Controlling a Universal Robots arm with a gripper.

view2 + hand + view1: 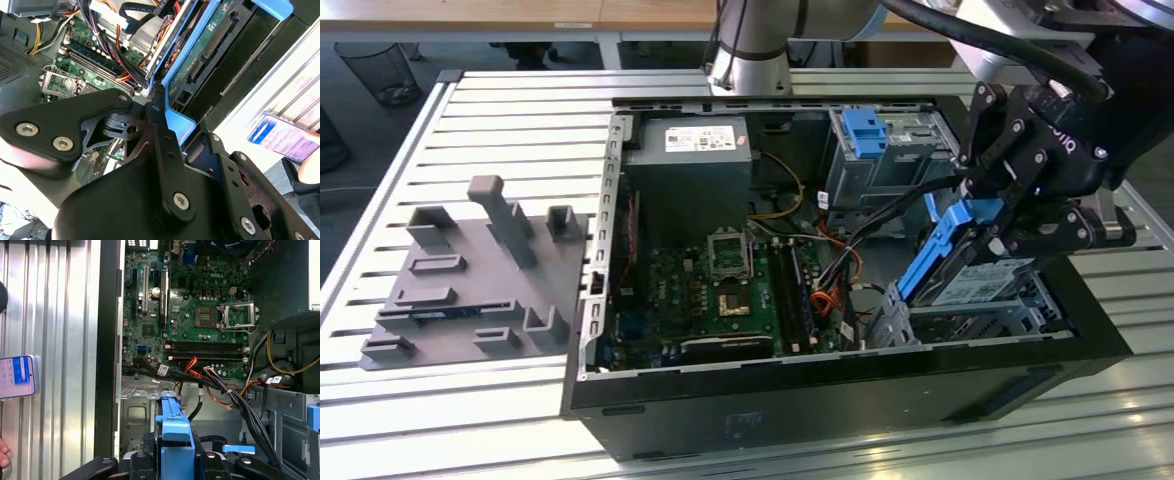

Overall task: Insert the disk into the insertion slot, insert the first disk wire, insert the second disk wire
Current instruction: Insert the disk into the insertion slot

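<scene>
Gripper (1017,228) is at the exterior view's right, mid-height, fingers clamped tight on the disk (947,250) by its blue carrier frame. The disk is tilted steeply, label side toward the exterior view's right. Its low end is at the top of the insertion slot (981,322), in the lower right corner of the case (854,390). Can't tell if it touches the cage; not seated. The second wrist view shows the disk's green board side. Loose cables (225,390) run over the motherboard (720,290) near the cage. Phone (17,376) is over the slatted table (494,100), just outside the case. Grey fixture (467,280) is at the exterior view's left, well apart.
</scene>
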